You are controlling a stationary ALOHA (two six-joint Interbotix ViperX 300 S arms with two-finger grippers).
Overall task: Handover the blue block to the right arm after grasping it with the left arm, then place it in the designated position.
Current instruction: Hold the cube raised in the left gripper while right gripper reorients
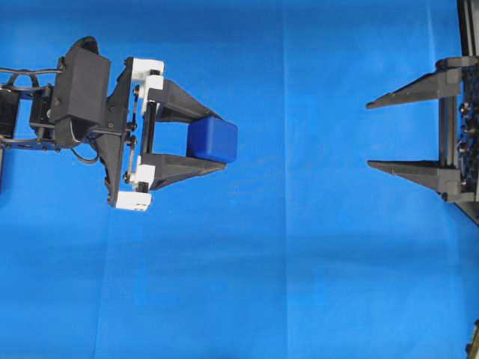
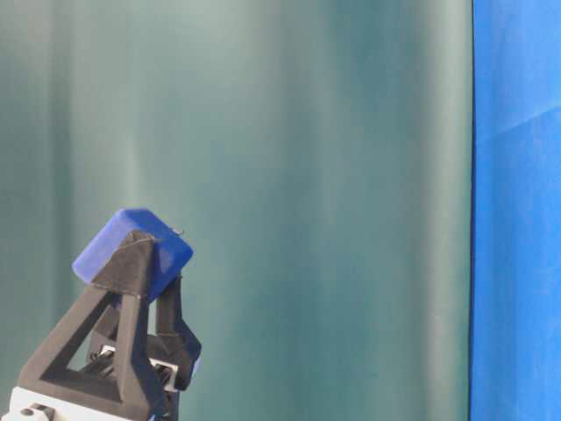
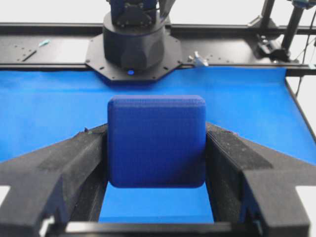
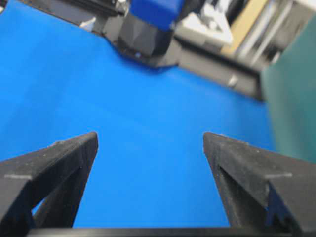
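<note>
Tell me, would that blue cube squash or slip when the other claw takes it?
The blue block probably stays stiff: its faces look flat and unbent between the left claw fingers. It seems light, held up by the fingertips alone. Its flat sides and faintly textured surface should grip well, and it is unlikely to roll.

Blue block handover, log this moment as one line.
left gripper: shut on blue block | right gripper: open, empty, apart | handover: not yet done

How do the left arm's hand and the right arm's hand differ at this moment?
The left arm's hand, black with white mounts, is shut on the small dark blue block; the all-black right arm's hand holds nothing. The left fingers sit narrower, against the block; the right fingers stand wide apart. Both have long pointed black fingers and face each other over the blue cloth.
</note>
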